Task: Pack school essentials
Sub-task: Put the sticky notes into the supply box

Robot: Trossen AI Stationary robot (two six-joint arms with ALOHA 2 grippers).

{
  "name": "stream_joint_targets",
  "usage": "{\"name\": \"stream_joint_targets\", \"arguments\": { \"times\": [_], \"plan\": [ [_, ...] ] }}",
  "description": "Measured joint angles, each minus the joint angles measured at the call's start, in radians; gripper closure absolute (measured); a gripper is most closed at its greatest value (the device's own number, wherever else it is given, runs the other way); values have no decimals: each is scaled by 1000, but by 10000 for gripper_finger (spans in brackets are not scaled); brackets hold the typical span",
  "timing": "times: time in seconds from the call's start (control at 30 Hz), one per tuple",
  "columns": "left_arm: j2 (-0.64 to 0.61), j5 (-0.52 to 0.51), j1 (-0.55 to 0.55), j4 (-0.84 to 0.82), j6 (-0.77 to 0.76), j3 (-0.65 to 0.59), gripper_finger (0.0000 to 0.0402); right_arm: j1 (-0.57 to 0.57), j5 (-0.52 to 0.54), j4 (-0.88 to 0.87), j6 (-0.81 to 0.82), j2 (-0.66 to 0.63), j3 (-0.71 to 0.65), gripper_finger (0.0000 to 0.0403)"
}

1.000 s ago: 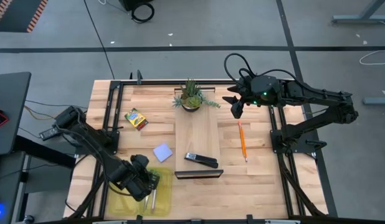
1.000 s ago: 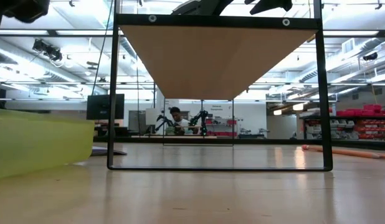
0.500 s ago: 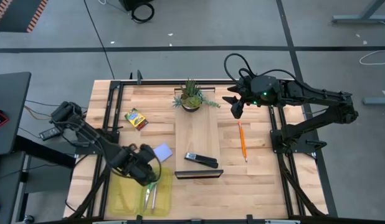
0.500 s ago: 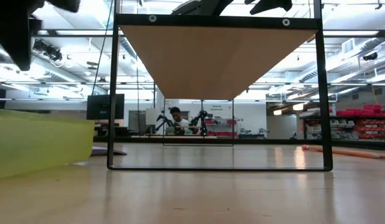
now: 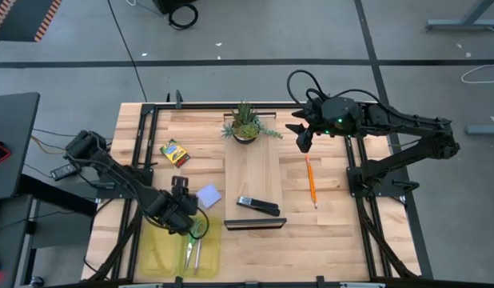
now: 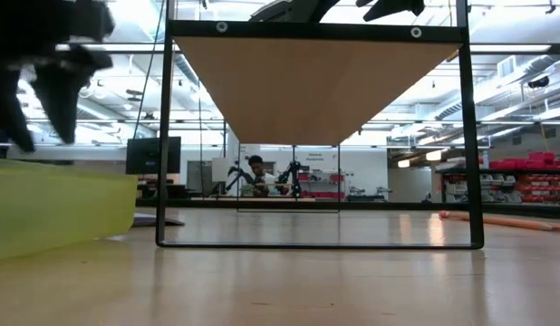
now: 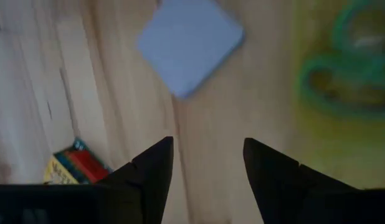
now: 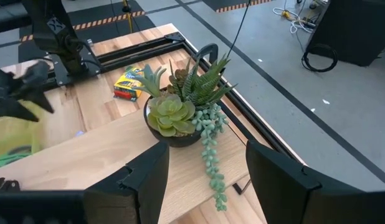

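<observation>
one note pad (image 5: 208, 195), one crayon box (image 5: 175, 152), one pencil (image 5: 311, 182)

You have bare table (image 5: 331, 232) on the right near the orange pencil (image 5: 311, 181). At centre, the black stapler (image 5: 257, 206) and potted plant (image 5: 245, 124) block passage.

Wooden table (image 5: 327, 232) bears pencil (image 5: 311, 181), note pad (image 5: 209, 196), crayon box (image 5: 174, 152).

We count one crayon box (image 5: 175, 152), upper left of the frame; one pale blue note pad (image 5: 208, 196); one orange pencil (image 5: 311, 181), right of centre; one pair of green-handled scissors (image 5: 191, 242) in one yellow tray (image 5: 155, 258), lower left; one stapler (image 5: 257, 206); one potted plant (image 5: 246, 124); two arms.
</observation>
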Motion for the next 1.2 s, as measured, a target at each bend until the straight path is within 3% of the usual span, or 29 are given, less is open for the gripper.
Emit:
{"name": "stream_joint_targets", "arguments": {
  "times": [0.13,0.27,0.4,0.57,0.67,0.9,1.2],
  "plan": [
    [-5,1,-6,55,1,-89,201,0,0,0,3,0,0,183],
    [-76,0,5,249,23,-163,223,0,0,0,32,0,0,183],
    [-200,-5,38,439,-3,-251,250,0,-4,1,54,0,0,183],
    [-381,-22,80,529,-131,-416,284,0,-6,37,57,0,0,183],
    [-462,-23,102,615,-125,-491,298,0,-8,59,55,0,0,183],
    [-450,-31,114,745,277,-508,300,0,-20,61,56,0,0,183],
    [-300,-40,156,758,673,-507,224,0,-38,61,76,0,0,183]
  ]
}}
